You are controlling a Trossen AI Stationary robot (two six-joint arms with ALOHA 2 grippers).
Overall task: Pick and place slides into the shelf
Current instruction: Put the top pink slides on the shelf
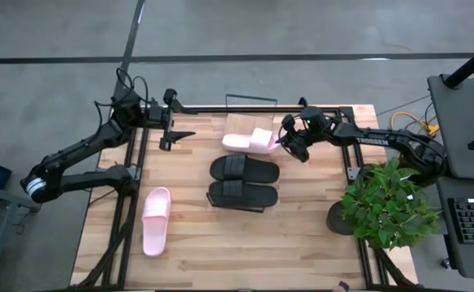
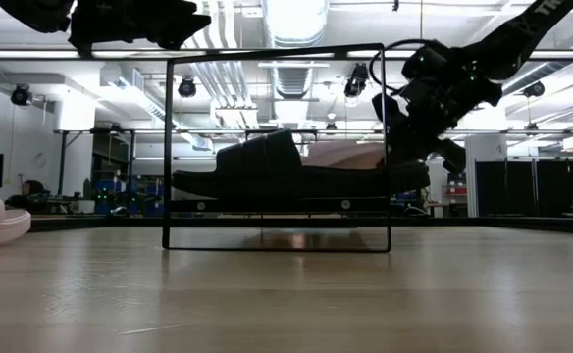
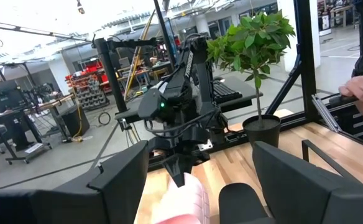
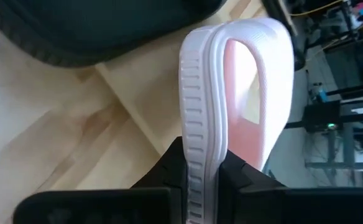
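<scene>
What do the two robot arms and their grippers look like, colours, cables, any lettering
Both arms are dark, nearly black, built of slim jointed links. The right arm carries white TROSSEN lettering on its forearm, loose black cables looped near the wrist, and a small green light. The right gripper has two blocky black fingers. The left arm matches it, with cables at its wrist; the left gripper has broad, flat black fingers.
</scene>
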